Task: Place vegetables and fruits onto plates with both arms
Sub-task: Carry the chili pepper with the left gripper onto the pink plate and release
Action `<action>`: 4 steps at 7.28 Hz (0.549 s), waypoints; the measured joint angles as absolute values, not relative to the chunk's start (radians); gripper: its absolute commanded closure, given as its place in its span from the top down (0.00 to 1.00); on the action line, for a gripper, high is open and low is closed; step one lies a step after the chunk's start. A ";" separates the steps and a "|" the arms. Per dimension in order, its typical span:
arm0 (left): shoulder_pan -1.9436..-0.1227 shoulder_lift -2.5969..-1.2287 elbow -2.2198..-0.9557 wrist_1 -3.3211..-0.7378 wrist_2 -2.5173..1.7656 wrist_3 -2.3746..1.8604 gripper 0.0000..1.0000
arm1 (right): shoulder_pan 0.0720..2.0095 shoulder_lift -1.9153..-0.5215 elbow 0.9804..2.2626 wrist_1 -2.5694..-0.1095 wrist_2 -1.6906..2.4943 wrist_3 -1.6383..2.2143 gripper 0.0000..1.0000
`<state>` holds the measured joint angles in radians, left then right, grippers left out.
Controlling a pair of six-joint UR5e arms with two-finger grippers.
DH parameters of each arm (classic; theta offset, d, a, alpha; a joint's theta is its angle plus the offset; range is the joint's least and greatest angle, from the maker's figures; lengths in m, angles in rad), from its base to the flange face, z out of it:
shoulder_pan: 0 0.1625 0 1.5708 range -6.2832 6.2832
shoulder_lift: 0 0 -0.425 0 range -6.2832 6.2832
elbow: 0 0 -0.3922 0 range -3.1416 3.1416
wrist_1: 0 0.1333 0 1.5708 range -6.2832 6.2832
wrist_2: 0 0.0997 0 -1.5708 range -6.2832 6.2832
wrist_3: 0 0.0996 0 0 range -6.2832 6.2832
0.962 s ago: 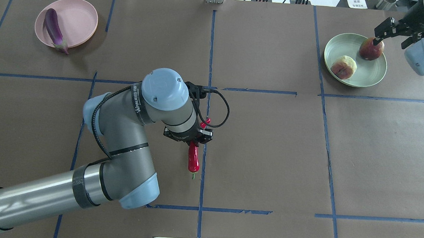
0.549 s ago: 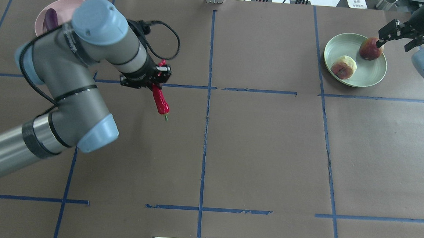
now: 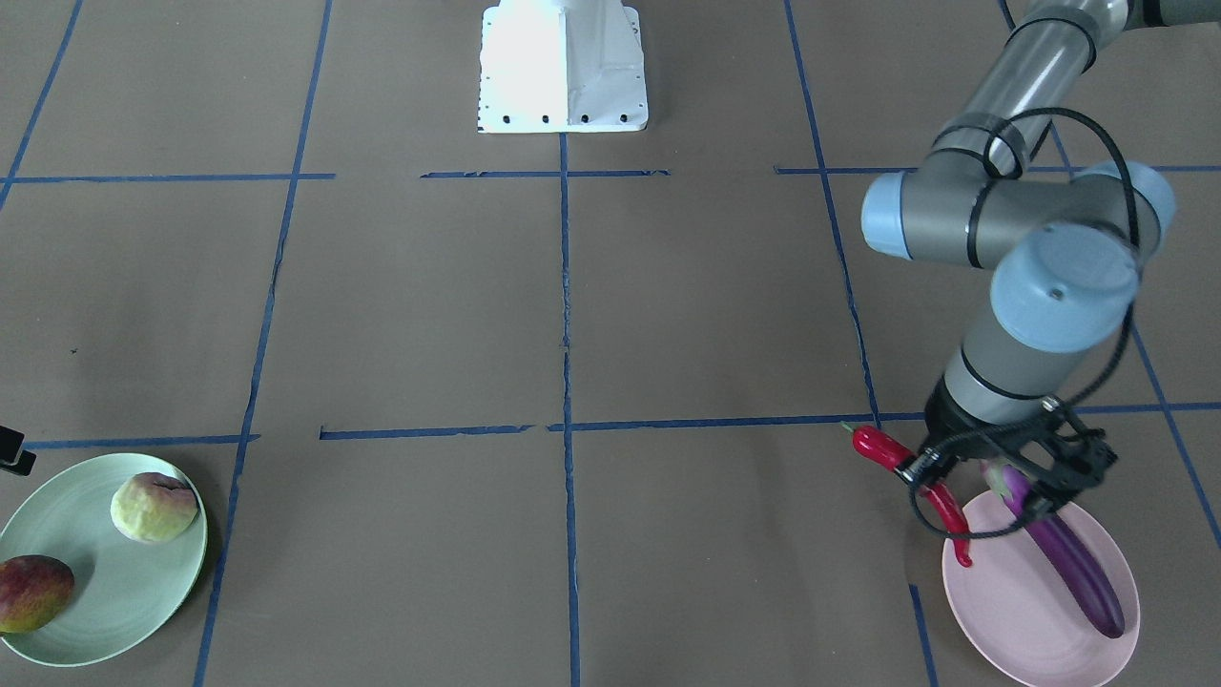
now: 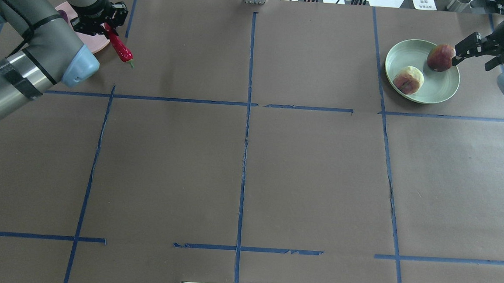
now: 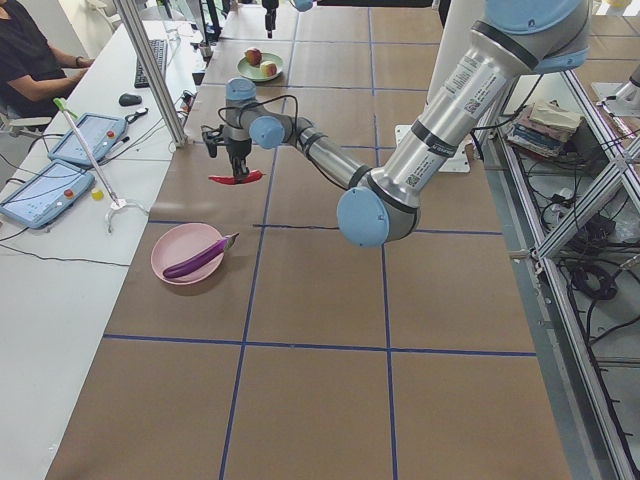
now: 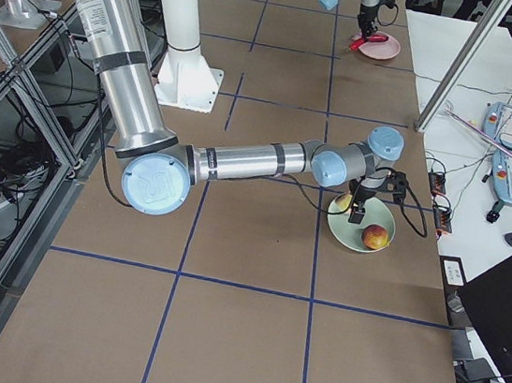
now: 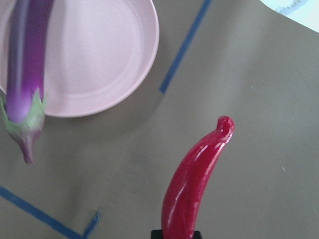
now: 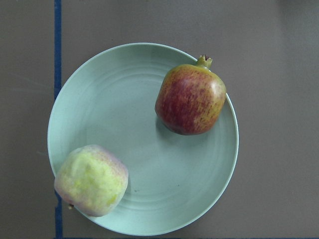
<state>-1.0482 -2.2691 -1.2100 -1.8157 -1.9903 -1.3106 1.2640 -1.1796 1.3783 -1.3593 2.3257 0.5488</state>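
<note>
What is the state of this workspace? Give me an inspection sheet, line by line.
Surface: brown paper table, blue tape grid.
Job's things: long purple eggplant on the round pale pink plate, cap past its rim; curved red chili pepper held aloft beside that plate; round dark-red fruit and pale yellow-green fruit apart on the mint green plate.
Clutter: nothing seen.
Grippers: left gripper shut on the chili pepper; right gripper open, empty, above the green plate.
Cables: black cable loops at the left wrist.
Surroundings: white base block; seated person at a side desk.
</note>
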 measured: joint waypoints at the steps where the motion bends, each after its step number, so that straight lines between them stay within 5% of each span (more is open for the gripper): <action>1: -1.084 -2.293 -1.073 -1.922 -1.990 -1.297 0.16 | 1.264 -1.182 1.380 -1.359 2.326 0.549 1.00; 2: -1.109 -2.310 -0.968 -2.008 -1.988 -1.274 0.83 | 1.264 -1.184 1.382 -1.359 2.327 0.549 1.00; 3: -1.123 -2.320 -0.910 -2.052 -1.984 -1.242 1.00 | 1.263 -1.184 1.382 -1.359 2.326 0.550 1.00; 4: -1.130 -2.324 -0.882 -2.075 -1.982 -1.219 1.00 | 1.263 -1.183 1.382 -1.359 2.327 0.551 1.00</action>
